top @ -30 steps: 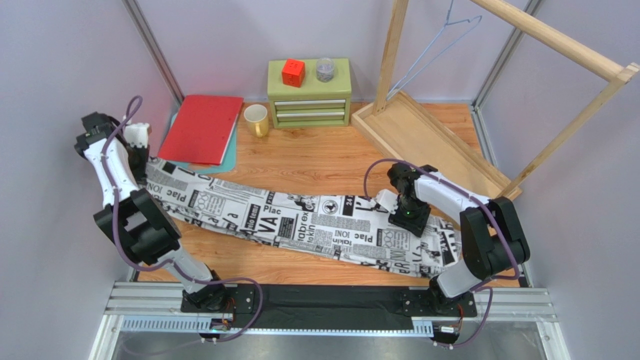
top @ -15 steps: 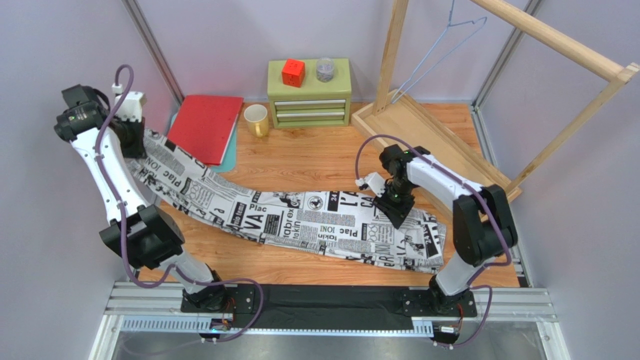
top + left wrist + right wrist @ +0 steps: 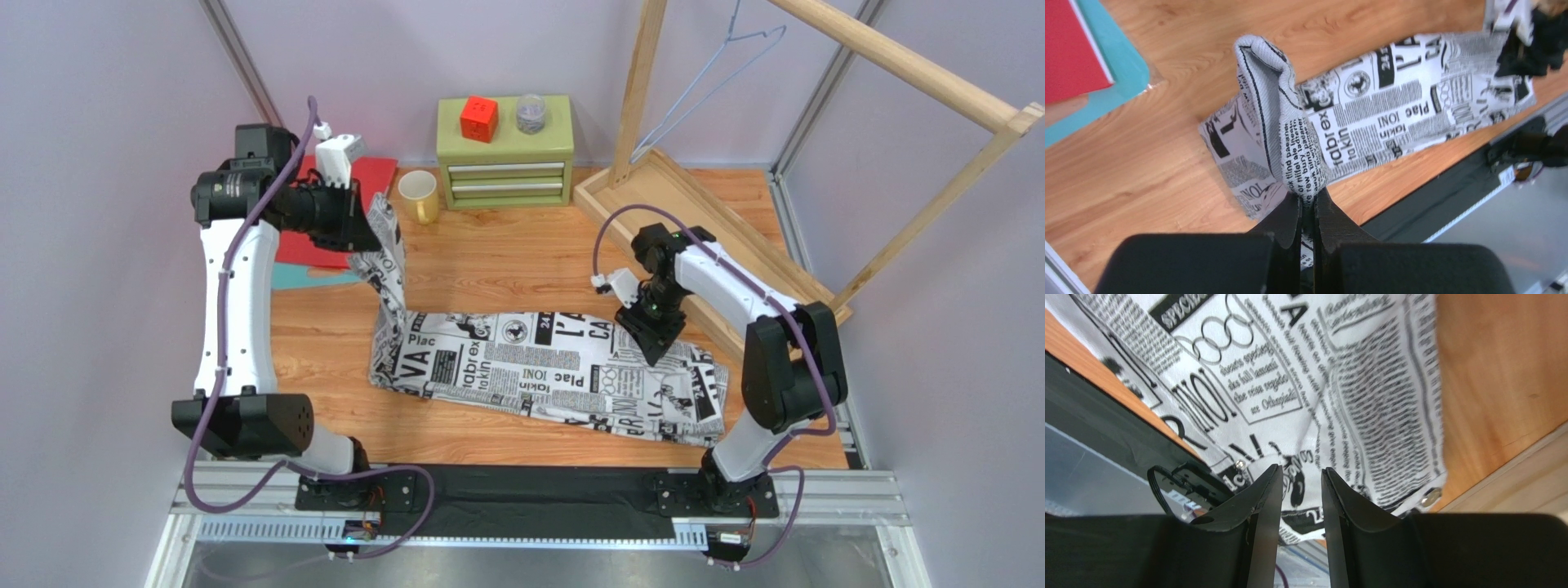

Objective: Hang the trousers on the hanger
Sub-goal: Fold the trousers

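Note:
The trousers [image 3: 552, 368], white with black newspaper print, lie across the near half of the table. My left gripper [image 3: 368, 227] is shut on one end of them and holds it high, so the cloth hangs in a fold down to the table. In the left wrist view, the cloth [image 3: 1278, 122] is pinched between the jaws of the left gripper [image 3: 1308, 199]. My right gripper [image 3: 650, 328] is just over the other end with its jaws a little apart; the right wrist view [image 3: 1300, 471] shows cloth [image 3: 1321, 373] beyond. The hanger [image 3: 718, 74] hangs from the wooden rack at the back right.
A wooden rack with a tray base [image 3: 687, 221] fills the back right. A green drawer chest [image 3: 505, 151] with a red cube and a jar stands at the back. A yellow mug [image 3: 418, 196] and a red folder [image 3: 292, 245] are at the back left.
My left gripper has lifted its end of the trousers and carried it right, drawing the cloth off the left of the table. My right gripper has stayed over the other end.

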